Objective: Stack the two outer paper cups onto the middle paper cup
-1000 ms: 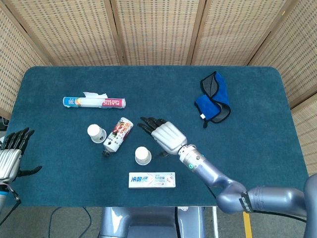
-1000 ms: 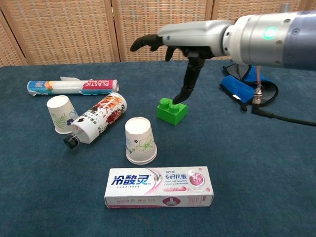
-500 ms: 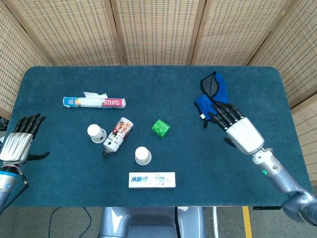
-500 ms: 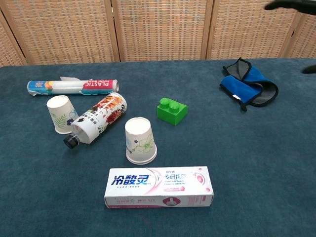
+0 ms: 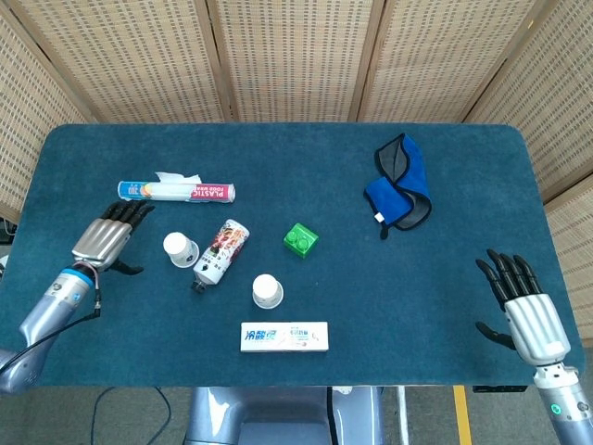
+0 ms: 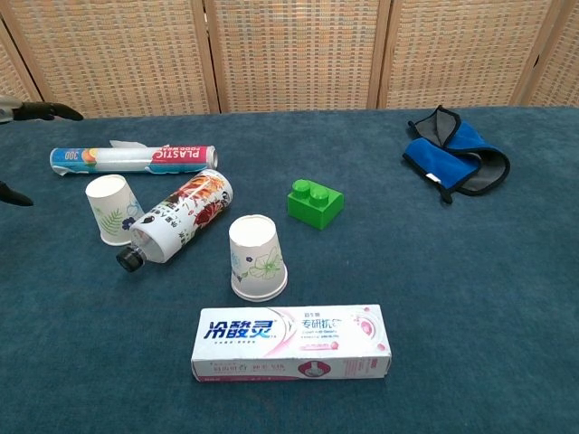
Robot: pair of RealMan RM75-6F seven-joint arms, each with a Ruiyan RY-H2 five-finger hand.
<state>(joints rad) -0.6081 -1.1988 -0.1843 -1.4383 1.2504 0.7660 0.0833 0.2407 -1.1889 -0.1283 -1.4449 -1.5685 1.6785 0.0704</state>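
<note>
So since half a second ago, my left hand (image 5: 105,239) has come way in from the table's left edge. Its fingers (image 5: 130,213) are stretched out flat, holding nothing, with the tips just short of the plastic wrap roll (image 5: 177,191). It's now sitting just left of the left paper cup (image 5: 179,248). In the chest view I only catch a dark fingertip or two at the far left edge, so that view doesn't help much.

My right hand (image 5: 526,308) has pulled back from beside the blue cloth (image 5: 399,185) down to the near right corner of the table (image 5: 306,158). Fingers (image 5: 508,272) are spread and empty too. It's out of the chest view completely.

Nothing on the table has budged. The left paper cup sits upside down next to the printed bottle (image 5: 220,250), which lies on its side, cap toward me, right between the two cups. The other paper cup (image 6: 255,257) stands upside down, near the toothpaste box (image 6: 291,343) but clear of it. I only see two cups, neither stacked on anything. The green brick (image 6: 316,202) sits out in the open, right of the bottle.
</note>
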